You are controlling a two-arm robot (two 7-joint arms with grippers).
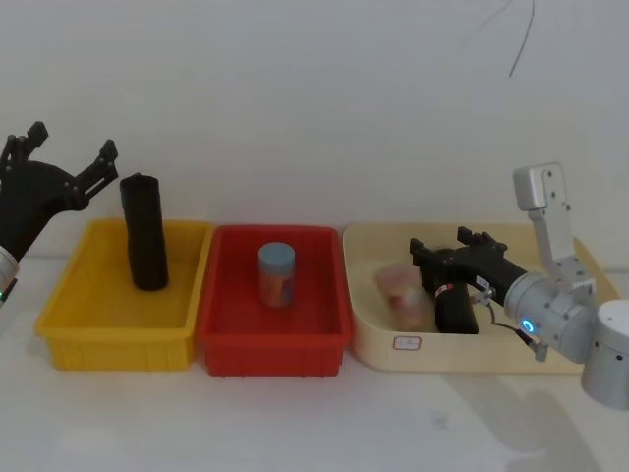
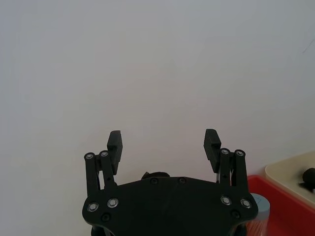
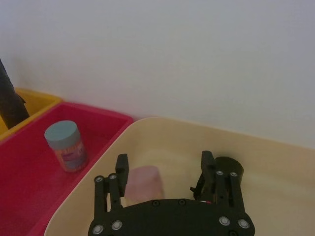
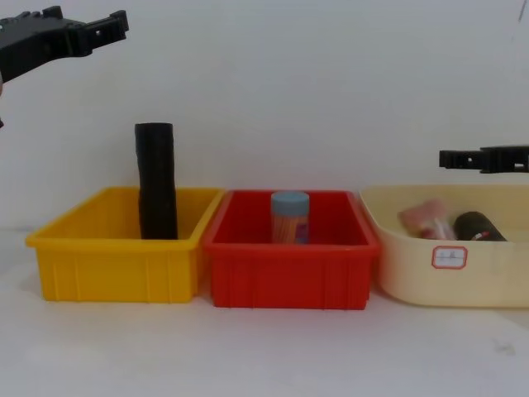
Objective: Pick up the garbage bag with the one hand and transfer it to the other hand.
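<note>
A bare white tabletop (image 1: 295, 423) is seen nearest, with free room along its whole front. On it three smooth plastic bins are set side by side, rims almost touching: a yellow rectangular bin (image 1: 69, 295) on the left, a red rectangular bin (image 1: 221, 295) in the middle, and a cream tub with rounded corners (image 1: 373, 324) on the right, which carries a small white sticker (image 1: 406, 342) on its front wall.

A matte black cylindrical roll is seen lying on its side in the cream tub, just beside the garbage bag, a soft pink lump (image 1: 401, 285); a speck of red shows at the roll's end. The right gripper (image 1: 442, 241), black and on a thick silver arm with a lit ring, is held above the tub's rim and over the roll, apart from it. Its fingers are spread wide and nothing is held between them.

A small jar with a pale blue lid (image 1: 277, 275) stands upright in the red bin. A plain black roll (image 1: 144, 231) stands nearly upright in the yellow bin, well above its rim.

The left gripper (image 1: 73, 140) is raised high near the yellow bin's far left side, its fingers wide apart and empty. A blank white wall (image 1: 314, 98) lies behind.
</note>
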